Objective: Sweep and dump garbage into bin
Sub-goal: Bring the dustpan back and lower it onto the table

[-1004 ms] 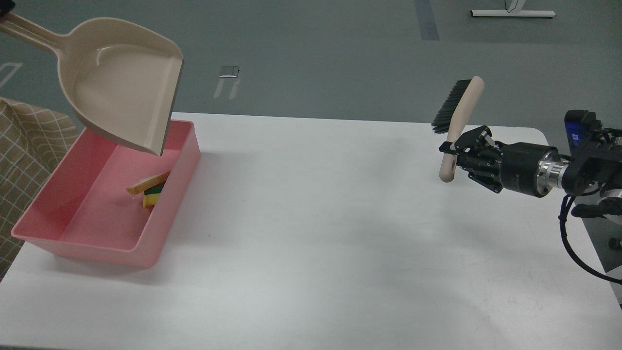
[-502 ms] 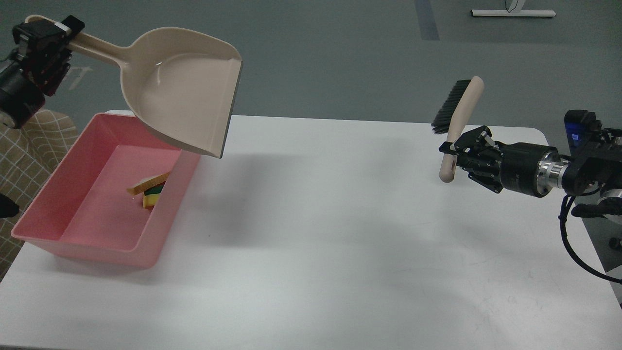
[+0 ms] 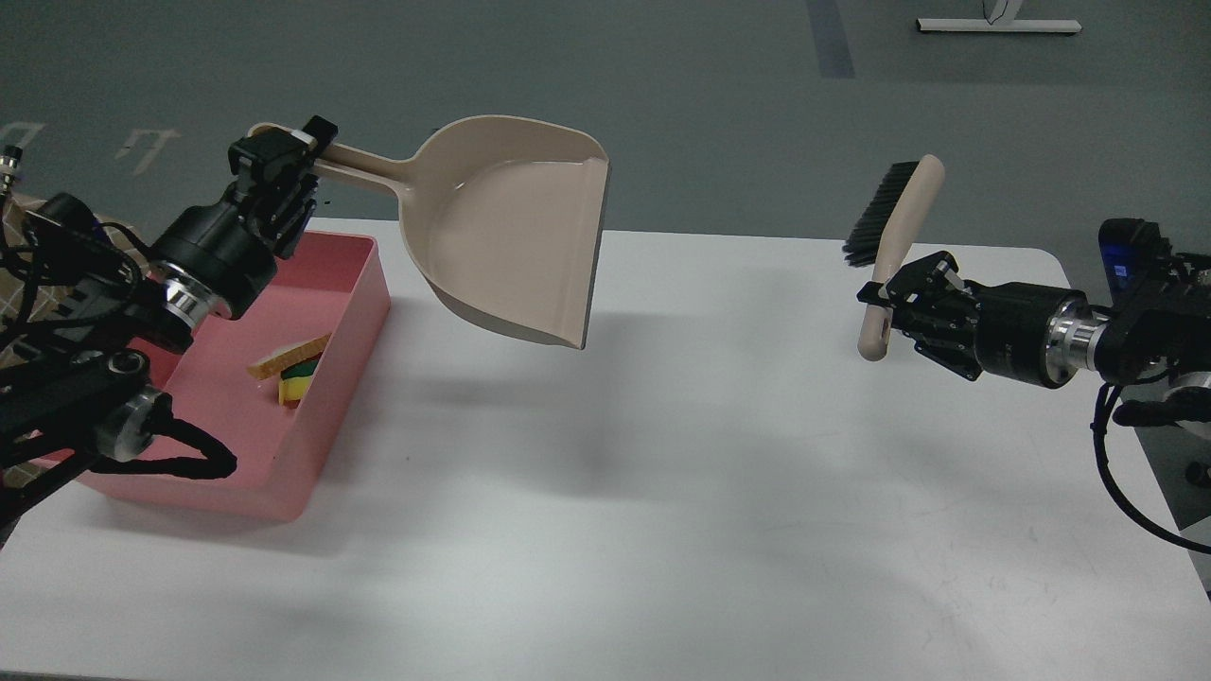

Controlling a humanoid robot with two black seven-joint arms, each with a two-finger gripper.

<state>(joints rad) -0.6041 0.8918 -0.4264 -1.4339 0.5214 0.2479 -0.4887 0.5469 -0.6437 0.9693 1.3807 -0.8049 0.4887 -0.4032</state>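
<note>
The pink bin stands at the table's left edge. Inside it lie the garbage scraps, the white bread wedge on top of the yellow sponge block. My left gripper is shut on the long handle of the empty beige dustpan, which hangs in the air right of the bin, above the table. My right gripper is shut on the handle of the black-bristled brush, held upright above the table's right side.
The white table spreads between the two arms. A checked cloth shows at the far left behind my left arm. The grey floor lies beyond the table's far edge.
My left arm has carried the dustpan right, from over the bin to above the table, and levelled it. The scraps stay in the bin. The brush has barely shifted.
</note>
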